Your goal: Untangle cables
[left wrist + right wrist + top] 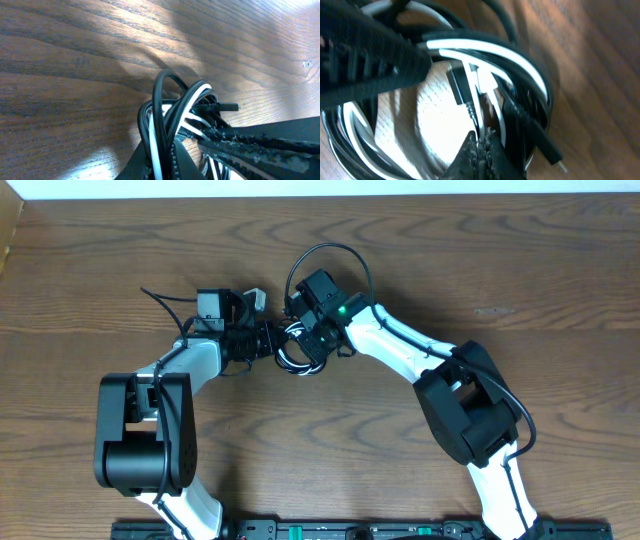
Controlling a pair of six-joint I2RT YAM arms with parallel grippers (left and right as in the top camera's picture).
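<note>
Coil [297, 358] of thin black cable [159, 90] and thinner white cable [192, 97], light and limp, is clenched by left fingers [262, 338] and right fingers [481, 142] mid brown wooden worktop [520, 260]; the left fingers' grip is judged the firmer hold

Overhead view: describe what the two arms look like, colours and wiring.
The left arm and right arm share black boxy joint housings and white links. Black wires run along each. A green light glows on the right wrist. The tool fingers are black with ribbed pads.
</note>
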